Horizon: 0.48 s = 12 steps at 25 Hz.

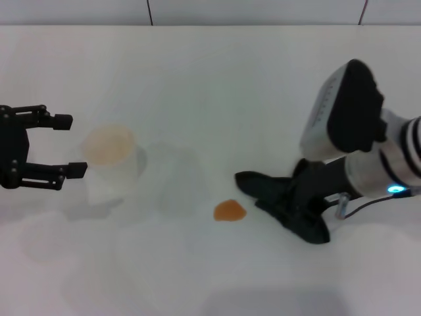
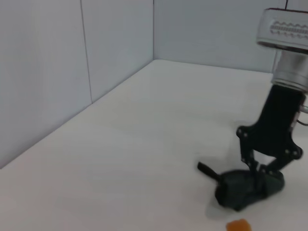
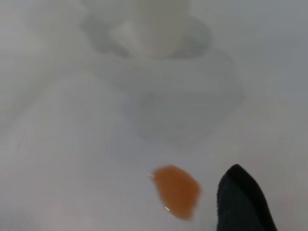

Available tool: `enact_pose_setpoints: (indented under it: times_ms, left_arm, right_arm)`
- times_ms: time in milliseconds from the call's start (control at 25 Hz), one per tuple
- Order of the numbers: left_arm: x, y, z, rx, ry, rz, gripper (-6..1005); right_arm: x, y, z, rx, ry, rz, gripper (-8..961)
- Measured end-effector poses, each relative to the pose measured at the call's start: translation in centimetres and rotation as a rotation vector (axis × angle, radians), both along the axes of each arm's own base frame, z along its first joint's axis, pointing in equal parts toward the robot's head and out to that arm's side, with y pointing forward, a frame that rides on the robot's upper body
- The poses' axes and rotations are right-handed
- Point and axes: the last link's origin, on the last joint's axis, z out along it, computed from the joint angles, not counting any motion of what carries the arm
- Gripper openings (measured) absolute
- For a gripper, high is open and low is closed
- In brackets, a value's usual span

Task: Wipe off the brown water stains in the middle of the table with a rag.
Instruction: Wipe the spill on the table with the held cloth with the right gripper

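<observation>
The brown water stain [image 1: 229,210] is a small orange blot on the white table [image 1: 210,79]. The dark rag [image 1: 279,201] lies on the table just right of the stain, its tip a short way from it. My right gripper [image 1: 314,192] is down on the rag's right part, fingers closed into the cloth. The left wrist view shows that gripper [image 2: 264,169] pinching the bunched rag [image 2: 243,188], with the stain [image 2: 238,225] in front. The right wrist view shows the stain [image 3: 177,191] beside the rag's tip [image 3: 243,204]. My left gripper [image 1: 74,145] is open at the far left.
A pale translucent cup [image 1: 109,158] with an orange-tinted inside stands just right of the left gripper's fingers, and it shows at the far side of the right wrist view [image 3: 159,24]. Grey wall panels [image 2: 72,72] border the table.
</observation>
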Motion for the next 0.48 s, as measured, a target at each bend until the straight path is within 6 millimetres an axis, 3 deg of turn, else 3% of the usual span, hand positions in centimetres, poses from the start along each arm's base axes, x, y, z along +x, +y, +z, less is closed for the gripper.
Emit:
enact_pose_setpoints:
  times_ms: [480]
  left_arm:
    - [0.4, 0.0, -0.2, 0.006, 0.006, -0.018, 882]
  right_arm:
    - [-3.9, -2.7, -4.3, -0.122, 0.056, 0.096, 68]
